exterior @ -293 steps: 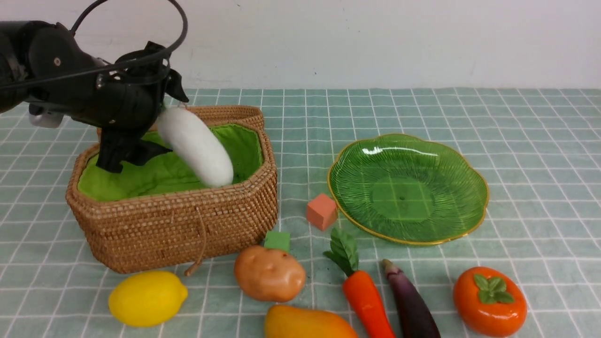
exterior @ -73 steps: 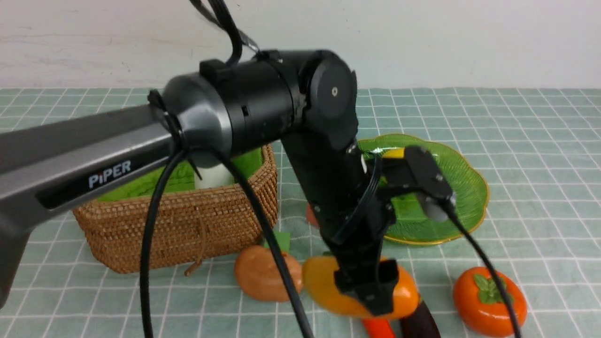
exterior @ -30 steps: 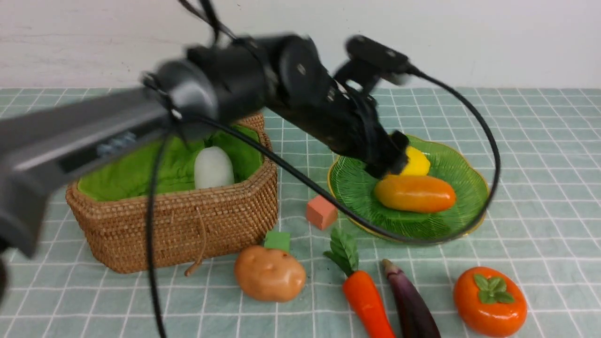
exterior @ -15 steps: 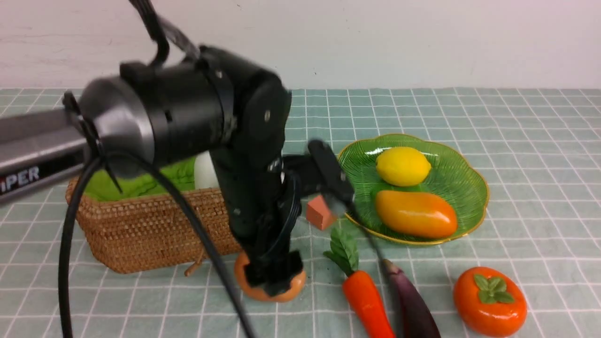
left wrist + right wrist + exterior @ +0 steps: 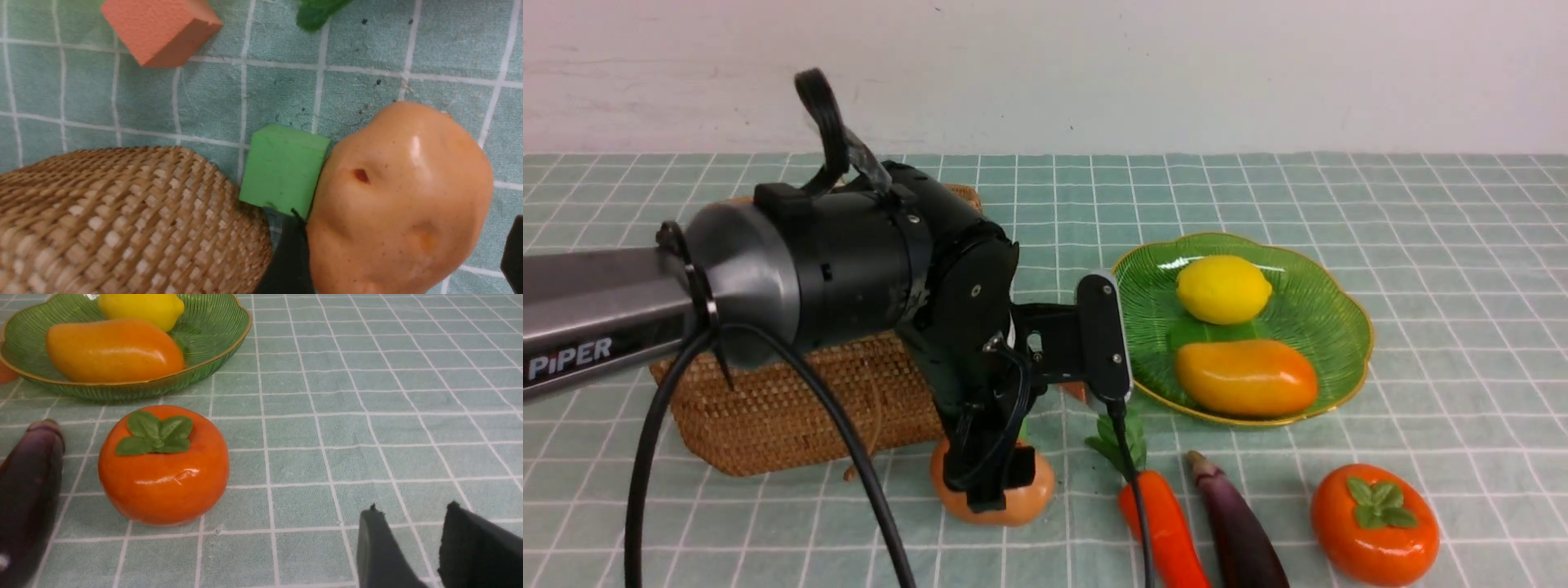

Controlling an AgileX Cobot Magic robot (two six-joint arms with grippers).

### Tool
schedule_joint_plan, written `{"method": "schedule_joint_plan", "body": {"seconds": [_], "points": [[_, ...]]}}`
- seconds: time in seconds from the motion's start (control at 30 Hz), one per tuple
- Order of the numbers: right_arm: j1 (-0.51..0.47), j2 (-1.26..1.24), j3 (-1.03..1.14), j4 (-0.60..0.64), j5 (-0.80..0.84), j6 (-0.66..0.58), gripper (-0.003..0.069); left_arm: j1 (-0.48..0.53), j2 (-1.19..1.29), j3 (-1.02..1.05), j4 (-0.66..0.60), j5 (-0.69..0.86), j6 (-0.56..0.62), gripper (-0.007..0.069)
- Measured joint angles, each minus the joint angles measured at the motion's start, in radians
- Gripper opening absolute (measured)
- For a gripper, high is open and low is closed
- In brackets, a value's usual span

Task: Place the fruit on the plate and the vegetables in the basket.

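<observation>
The potato (image 5: pixel 1031 492) lies on the checked cloth (image 5: pixel 1421 204) at the near side, just in front of the right corner of the basket (image 5: pixel 792 408). Its skin is glossy and its body rounded and lumpy. It looks like a hard, light toy, so it should neither dent nor weigh much, but it may well slip out of a shallow pinch. The safest hold seems to be across its thick middle, with the pads low on its sides.

The left gripper (image 5: pixel 1001 486) stands over it, jaws spread wide, one finger on each side and nothing gripped yet. The wrist view shows one finger squeezed between the potato and the basket wall. A small green cube (image 5: pixel 282 167) touches the potato's far side and could be nudged when the jaws close.

To the right lie the carrot (image 5: pixel 1168 531), the eggplant (image 5: pixel 1237 531) and the persimmon (image 5: pixel 1374 523). Farther back, the plate (image 5: pixel 1339 327) holds the lemon (image 5: pixel 1223 287) and the mango (image 5: pixel 1245 377). The right gripper (image 5: pixel 412 506) hangs still near the persimmon, jaws slightly parted and empty
</observation>
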Motion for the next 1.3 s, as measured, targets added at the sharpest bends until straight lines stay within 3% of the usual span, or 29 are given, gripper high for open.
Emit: {"method": "schedule_joint_plan", "body": {"seconds": [0.4, 0.5, 1.3], "points": [[0.0, 0.0, 0.0, 0.0, 0.0, 0.0, 0.0242, 0.0, 0.091, 0.005, -0.026, -0.027, 0.001, 0.0603], [0.0, 0.0, 0.0, 0.0, 0.0, 0.0, 0.0242, 0.0, 0.091, 0.003, -0.026, -0.005, 0.001, 0.0573], [0.0, 0.0, 0.0, 0.0, 0.0, 0.0, 0.0242, 0.003, 0.015, 0.004, -0.103, 0.148, 0.001, 0.0573]]}}
